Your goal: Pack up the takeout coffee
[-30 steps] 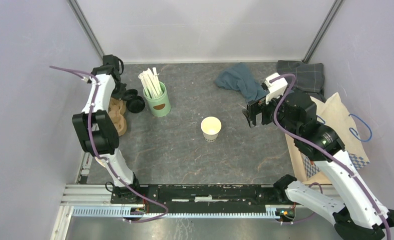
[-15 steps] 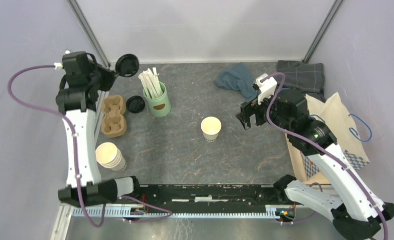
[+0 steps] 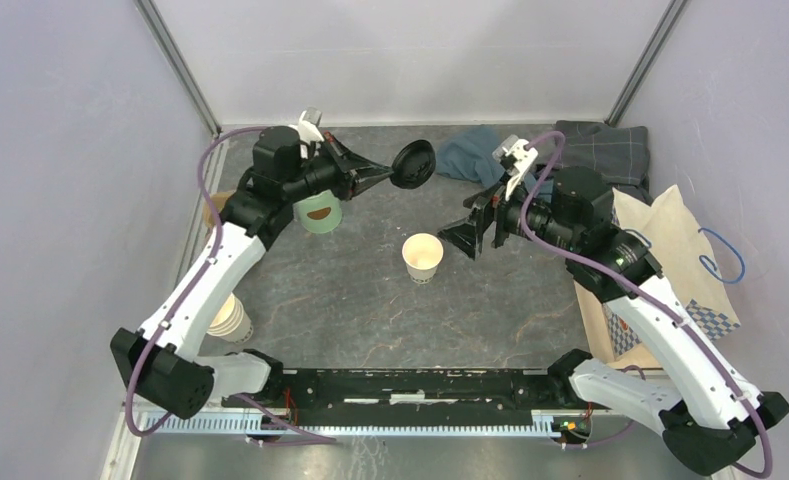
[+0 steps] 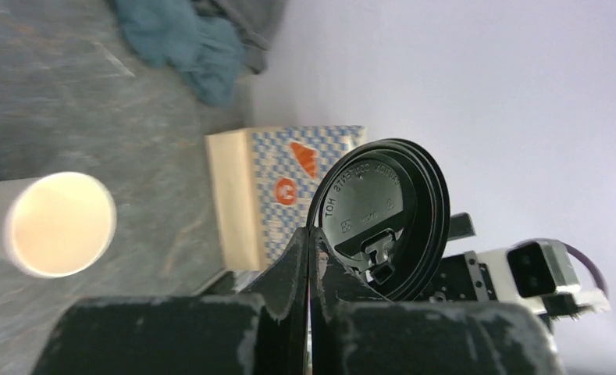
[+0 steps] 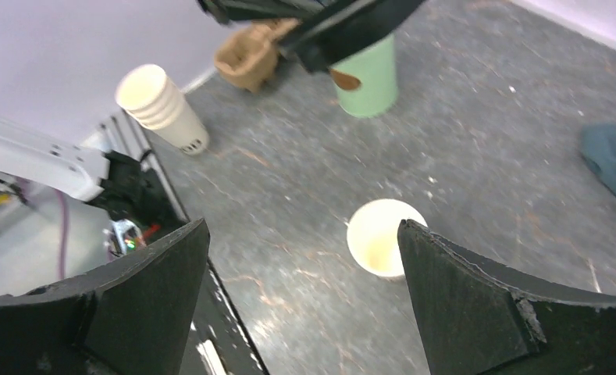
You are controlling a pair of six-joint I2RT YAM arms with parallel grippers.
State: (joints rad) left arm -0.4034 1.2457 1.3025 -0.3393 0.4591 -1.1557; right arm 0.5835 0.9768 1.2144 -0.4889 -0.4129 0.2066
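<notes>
Swinging in from the far left corner, the left arm now reaches across the middle of the dark grey stone-patterned table [image 3: 350,300], and the left fingers [image 3: 385,172] [image 4: 312,238] are pinched tight on the rim of the round black plastic lid [image 3: 412,163] [image 4: 382,215]. That lid hangs in the air, tilted on edge, beyond the small white paper cup [image 3: 422,257] [image 4: 55,223] [image 5: 384,237] and not touching it. The cup stands upright and uncovered near the table's centre, its mouth open.

The right arm has leaned closer to the cup than before. The right fingers [image 3: 470,232] are spread wide, holding nothing, just to the right of the cup; the right wrist view shows the cup between the two fingers and further off.

A mint-green mug [image 3: 319,213] [image 5: 367,74] sits under the left arm, partly hidden by it. The stack of lidless cream paper cups [image 3: 230,318] [image 5: 160,105] stands near the table's left edge. A crumpled teal cloth [image 3: 470,155] [image 4: 183,39] lies by the far edge, next to a folded grey checked cloth [image 3: 610,145]. A brown paper bag with a blue handle [image 3: 670,225] lies at the right side.
</notes>
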